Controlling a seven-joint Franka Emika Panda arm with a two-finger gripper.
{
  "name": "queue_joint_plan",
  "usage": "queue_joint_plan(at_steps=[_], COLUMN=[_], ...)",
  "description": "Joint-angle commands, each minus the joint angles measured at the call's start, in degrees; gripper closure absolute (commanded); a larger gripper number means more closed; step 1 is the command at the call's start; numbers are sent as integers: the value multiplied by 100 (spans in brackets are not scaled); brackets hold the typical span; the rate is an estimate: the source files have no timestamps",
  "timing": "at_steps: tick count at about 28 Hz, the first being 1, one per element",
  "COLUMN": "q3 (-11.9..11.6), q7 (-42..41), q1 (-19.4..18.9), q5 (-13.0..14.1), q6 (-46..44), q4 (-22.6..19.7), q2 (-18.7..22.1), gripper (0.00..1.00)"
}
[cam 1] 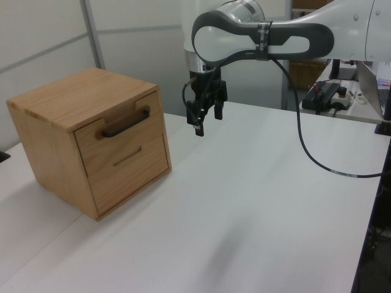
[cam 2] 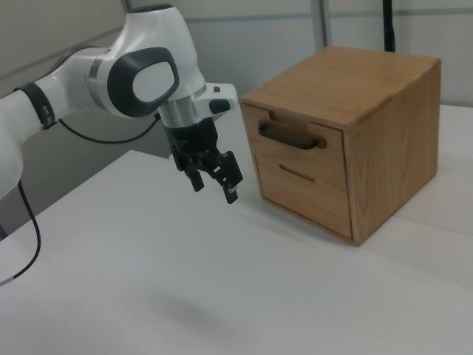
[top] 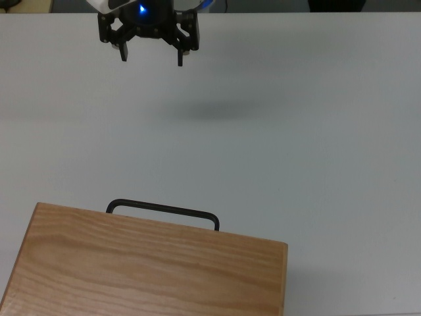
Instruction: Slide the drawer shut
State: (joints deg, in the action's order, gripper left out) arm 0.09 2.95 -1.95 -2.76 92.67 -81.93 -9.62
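The drawer (cam 1: 148, 130) is the upper one in a light wooden cabinet (cam 1: 70, 97). Its front panel looks flush with the cabinet face in the left view and the right view (cam 2: 327, 153). Its black bar handle (cam 1: 125, 124) (cam 2: 290, 137) juts past the cabinet top's edge in the top view (top: 162, 210). My gripper (top: 151, 60) (cam 1: 206, 122) (cam 2: 215, 192) hangs open above the white table, well apart from the handle, with nothing between its fingers.
The white table (cam 1: 256, 201) stretches out in front of the cabinet. A lower drawer with a slot grip (cam 1: 127, 157) sits under the handled one. A black cable (cam 1: 308, 152) trails from the arm. Equipment (cam 1: 327, 91) stands past the table's far edge.
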Motion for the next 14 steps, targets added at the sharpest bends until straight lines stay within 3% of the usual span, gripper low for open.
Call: queue_joint_plan(at_steps=[1, 14], q3=[-26, -17], q7=[-75, -57], q1=[-51, -42], q5=[-76, -76], q6=[-407, -407], q4=[-60, -24], q2=[215, 286], gripper=[0, 0])
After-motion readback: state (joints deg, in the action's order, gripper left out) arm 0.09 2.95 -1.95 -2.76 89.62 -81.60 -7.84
